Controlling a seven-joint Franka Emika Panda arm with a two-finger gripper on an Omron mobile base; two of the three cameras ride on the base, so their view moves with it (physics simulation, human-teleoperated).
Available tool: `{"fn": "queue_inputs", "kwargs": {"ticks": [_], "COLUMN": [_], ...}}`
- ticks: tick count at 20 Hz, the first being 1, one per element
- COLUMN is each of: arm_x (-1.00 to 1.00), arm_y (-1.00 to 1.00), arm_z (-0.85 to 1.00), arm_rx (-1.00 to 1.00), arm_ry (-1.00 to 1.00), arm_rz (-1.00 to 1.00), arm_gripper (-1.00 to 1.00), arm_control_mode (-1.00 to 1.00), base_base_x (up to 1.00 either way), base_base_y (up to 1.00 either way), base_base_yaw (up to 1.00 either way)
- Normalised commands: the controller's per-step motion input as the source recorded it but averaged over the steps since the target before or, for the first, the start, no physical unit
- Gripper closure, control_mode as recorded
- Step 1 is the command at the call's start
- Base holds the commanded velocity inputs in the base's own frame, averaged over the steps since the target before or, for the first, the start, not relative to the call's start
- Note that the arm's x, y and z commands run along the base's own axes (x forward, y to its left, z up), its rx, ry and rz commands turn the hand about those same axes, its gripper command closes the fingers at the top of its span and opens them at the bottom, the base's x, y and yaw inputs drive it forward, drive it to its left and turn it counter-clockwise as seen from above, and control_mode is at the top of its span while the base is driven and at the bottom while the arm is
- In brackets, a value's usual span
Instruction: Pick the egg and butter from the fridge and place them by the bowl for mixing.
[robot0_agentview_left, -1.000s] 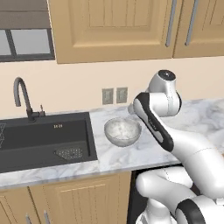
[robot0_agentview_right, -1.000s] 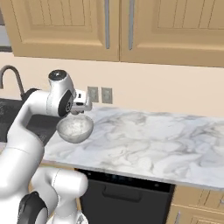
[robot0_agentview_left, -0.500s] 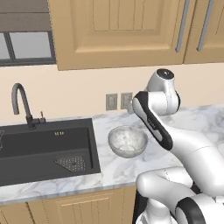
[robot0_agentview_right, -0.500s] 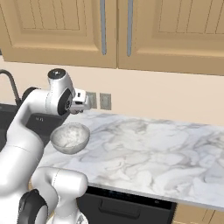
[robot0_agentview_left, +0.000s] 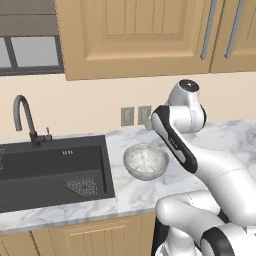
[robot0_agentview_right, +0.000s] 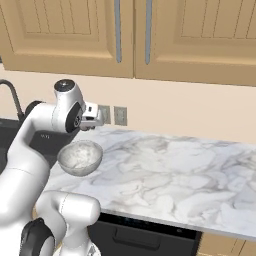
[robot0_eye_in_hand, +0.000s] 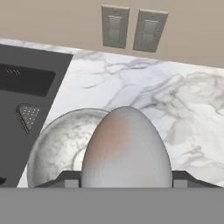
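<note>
In the left base view the bowl (robot0_agentview_left: 146, 161) sits on the surface (robot0_agentview_left: 227, 135) at centre frame, just right of the sink (robot0_agentview_left: 50, 170), with the faucet (robot0_agentview_left: 25, 120) at the left edge behind the basin. Two wall outlets (robot0_agentview_left: 136, 115) lie above and behind the bowl, cabinets (robot0_agentview_left: 135, 35) across the top. In the hand view the egg (robot0_eye_in_hand: 126, 151) fills the lower centre between the end effector (robot0_eye_in_hand: 127, 179) tips, in front of the bowl.

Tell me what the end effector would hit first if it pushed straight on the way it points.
Probably the bowl: past the held egg, the hand view looks onto its rim and the marble counter. Depth is unclear.
</note>
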Motion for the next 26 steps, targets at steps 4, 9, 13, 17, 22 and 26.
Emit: {"fn": "queue_inputs", "kwargs": {"ticks": [4,9,13,17,22,26], "arm_x": [0.02,0.12,0.07,0.01,0.07,0.42], "arm_y": [-0.05,-0.46,-0.61,-0.63,-0.56,-0.32], "arm_z": [-0.03,-0.29,-0.32,-0.42,-0.55,-0.51], "arm_rx": [0.00,0.11,0.24,0.13,0.12,0.10], "arm_ry": [0.01,0.03,0.07,0.09,0.07,0.11], "arm_rz": [0.00,0.00,0.00,0.00,-0.01,-0.07], "arm_gripper": [1.00,1.00,1.00,1.00,1.00,1.00], "arm_control_mode": [-1.00,-1.00,-1.00,-1.00,-1.00,-1.00], "base_base_x": [0.00,0.00,0.00,0.00,0.00,0.00], "base_base_y": [-0.02,0.00,0.00,0.00,0.00,0.00], "base_base_yaw": [0.00,0.00,0.00,0.00,0.00,0.00]}}
